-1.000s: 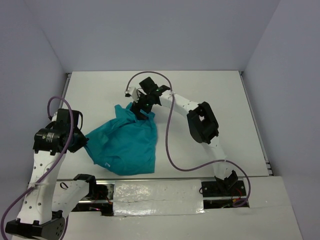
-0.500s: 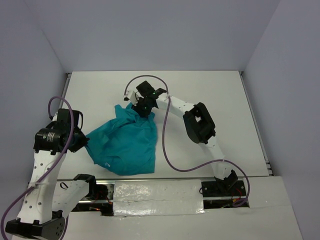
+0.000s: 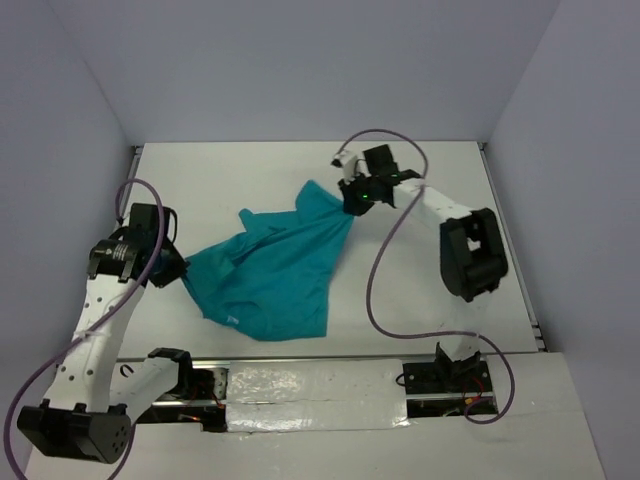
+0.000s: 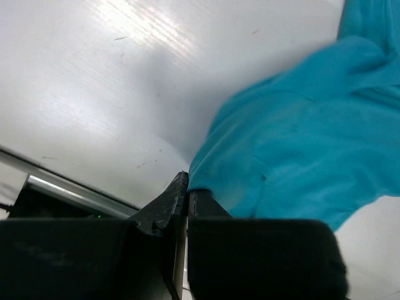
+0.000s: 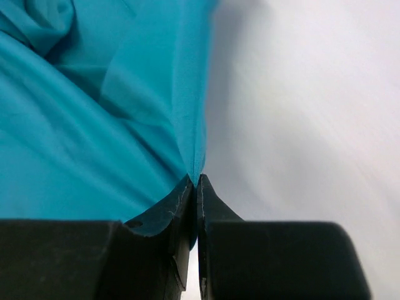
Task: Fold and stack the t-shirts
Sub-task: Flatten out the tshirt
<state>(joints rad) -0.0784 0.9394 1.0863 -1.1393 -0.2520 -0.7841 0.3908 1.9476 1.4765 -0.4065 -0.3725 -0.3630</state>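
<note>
Nothing in these views can be read as text, a brand, a number or a sign. The teal t-shirt (image 3: 270, 275) bears one tiny pale mark (image 3: 229, 319) near its lower left edge in the top view. It is too small to make out as letters or a logo, and neither wrist view shows it.
</note>
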